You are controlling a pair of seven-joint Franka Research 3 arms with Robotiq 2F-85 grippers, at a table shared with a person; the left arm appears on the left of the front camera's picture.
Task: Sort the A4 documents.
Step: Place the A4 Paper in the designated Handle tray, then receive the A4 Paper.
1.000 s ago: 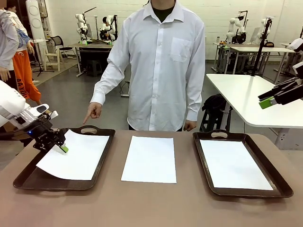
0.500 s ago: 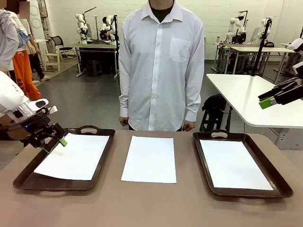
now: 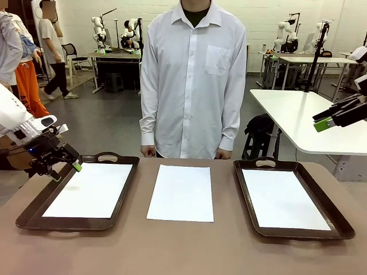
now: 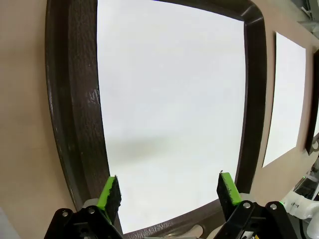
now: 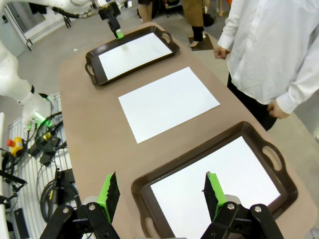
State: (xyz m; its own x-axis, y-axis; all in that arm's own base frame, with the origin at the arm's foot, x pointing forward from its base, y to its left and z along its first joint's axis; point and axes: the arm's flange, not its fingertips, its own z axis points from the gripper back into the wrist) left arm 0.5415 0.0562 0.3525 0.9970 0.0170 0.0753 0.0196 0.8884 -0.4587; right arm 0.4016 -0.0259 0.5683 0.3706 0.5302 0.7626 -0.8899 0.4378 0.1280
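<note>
Three A4 documents lie on the brown table. One white sheet (image 3: pixel 89 190) rests flat in the left tray (image 3: pixel 34 212), another sheet (image 3: pixel 284 199) lies in the right tray (image 3: pixel 344 226), and the third sheet (image 3: pixel 181 192) is on the bare table between them. My left gripper (image 3: pixel 66 169) hovers open over the left tray's far left corner, holding nothing. In the left wrist view its fingers (image 4: pixel 110 191) stand apart above that sheet (image 4: pixel 169 99). High at the right, my right gripper (image 3: pixel 324 122) is open and empty, above the right tray (image 5: pixel 149 181).
A person in a white shirt (image 3: pixel 195 80) stands at the far edge, arms hanging at the sides. A white table (image 3: pixel 298 114) stands behind at the right. Bare tabletop (image 3: pixel 183 246) runs along the near edge.
My left gripper opened and let go of the sheet, which settled flat in the left tray. The gripper drew back up and to the left. The person's pointing hand dropped to the side.
</note>
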